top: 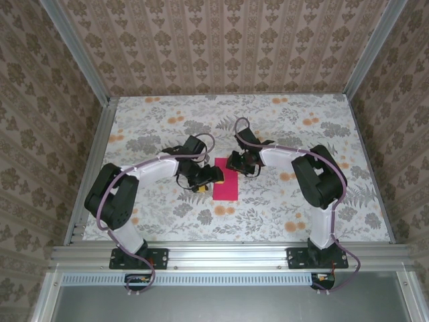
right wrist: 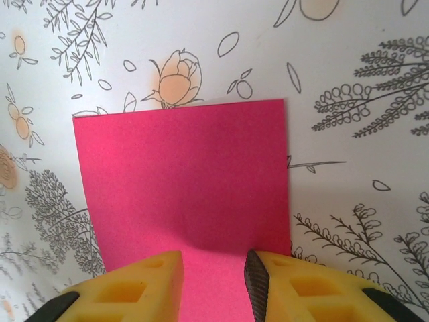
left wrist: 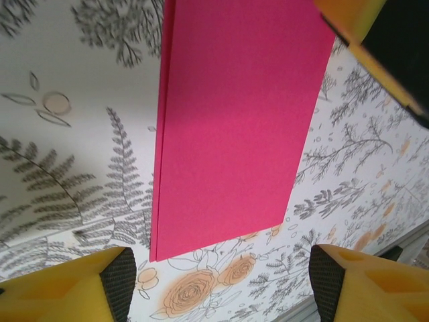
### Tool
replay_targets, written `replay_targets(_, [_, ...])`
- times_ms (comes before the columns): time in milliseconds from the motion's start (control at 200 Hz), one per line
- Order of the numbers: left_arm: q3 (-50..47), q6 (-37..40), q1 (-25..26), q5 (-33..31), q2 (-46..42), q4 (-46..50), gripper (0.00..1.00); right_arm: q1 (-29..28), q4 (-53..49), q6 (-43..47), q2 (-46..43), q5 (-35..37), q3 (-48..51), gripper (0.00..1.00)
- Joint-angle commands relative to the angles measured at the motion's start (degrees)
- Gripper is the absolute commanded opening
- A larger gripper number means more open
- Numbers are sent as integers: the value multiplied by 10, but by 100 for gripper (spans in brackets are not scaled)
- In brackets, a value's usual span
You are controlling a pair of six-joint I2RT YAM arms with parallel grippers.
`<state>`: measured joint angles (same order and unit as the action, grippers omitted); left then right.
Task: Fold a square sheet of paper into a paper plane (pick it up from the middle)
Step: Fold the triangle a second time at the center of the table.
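Left fingers (left wrist: 80,295) stand wide over the folded square sheet of paper (left wrist: 234,121); right fingers (right wrist: 301,288) are narrow above its edge, on the worktop (right wrist: 348,54).

Matched pair: left arm (top: 144,171) and right arm (top: 326,225), each built of white tubular links and bulky black joint housings on a black base plate (top: 131,258). A mauve cable (top: 100,211) loops along each. Left gripper (left wrist: 218,285) and right gripper (right wrist: 214,275) have yellow moulded fingers (left wrist: 60,292) with recessed pockets, faced with dark ribbed pads (right wrist: 257,276).
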<state>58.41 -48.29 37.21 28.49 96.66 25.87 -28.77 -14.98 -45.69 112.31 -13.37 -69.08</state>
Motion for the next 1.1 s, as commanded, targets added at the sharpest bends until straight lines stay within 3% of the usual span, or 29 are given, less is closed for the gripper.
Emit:
replay_targets(0, [-4,-20,15,4,-12,13,72,18,-21,-29,43,1,26,36])
replay_targets(1095, [26,-15,44,31,55,-7,74,33,-5,-38,60,-25,49,35])
